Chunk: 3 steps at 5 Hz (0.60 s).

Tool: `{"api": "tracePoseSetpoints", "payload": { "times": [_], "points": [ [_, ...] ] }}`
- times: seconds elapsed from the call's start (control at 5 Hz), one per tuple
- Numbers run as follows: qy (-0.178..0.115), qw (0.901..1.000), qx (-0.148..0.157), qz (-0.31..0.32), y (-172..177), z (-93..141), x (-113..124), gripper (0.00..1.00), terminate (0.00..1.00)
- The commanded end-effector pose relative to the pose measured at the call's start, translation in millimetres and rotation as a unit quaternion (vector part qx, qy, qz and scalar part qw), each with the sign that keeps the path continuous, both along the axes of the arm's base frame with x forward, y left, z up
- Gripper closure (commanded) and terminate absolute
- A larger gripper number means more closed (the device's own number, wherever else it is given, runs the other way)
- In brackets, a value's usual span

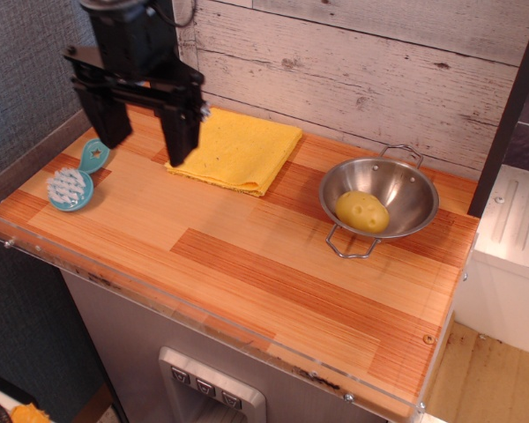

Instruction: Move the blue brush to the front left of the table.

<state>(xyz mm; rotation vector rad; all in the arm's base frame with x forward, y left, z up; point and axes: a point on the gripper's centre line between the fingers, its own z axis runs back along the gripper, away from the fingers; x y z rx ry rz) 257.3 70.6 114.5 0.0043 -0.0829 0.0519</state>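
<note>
The blue brush (78, 178) lies flat on the table (247, 264) near its left end, bristles up, its handle pointing to the back. My gripper (145, 141) is open and empty. It hangs in the air above the back left of the table, to the right of the brush and well clear of it. Its right finger stands in front of the left edge of the yellow cloth.
A yellow cloth (238, 148) lies folded at the back middle. A steel bowl (379, 207) with a yellow potato-like object (361, 211) in it stands at the right. A dark post (163, 53) rises at the back left. A clear acrylic edge (159, 300) runs along the front.
</note>
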Motion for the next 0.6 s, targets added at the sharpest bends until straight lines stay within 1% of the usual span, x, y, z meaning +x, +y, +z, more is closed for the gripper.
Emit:
{"api": "tracePoseSetpoints", "payload": {
  "times": [0.0,0.2,0.4],
  "points": [
    [-0.003,0.9973,0.018,-0.071,-4.9,2.8,3.0,0.0,0.0],
    [-0.003,0.9973,0.018,-0.071,-4.9,2.8,3.0,0.0,0.0],
    [-0.003,0.9973,0.018,-0.071,-4.9,2.8,3.0,0.0,1.0]
  ]
}}
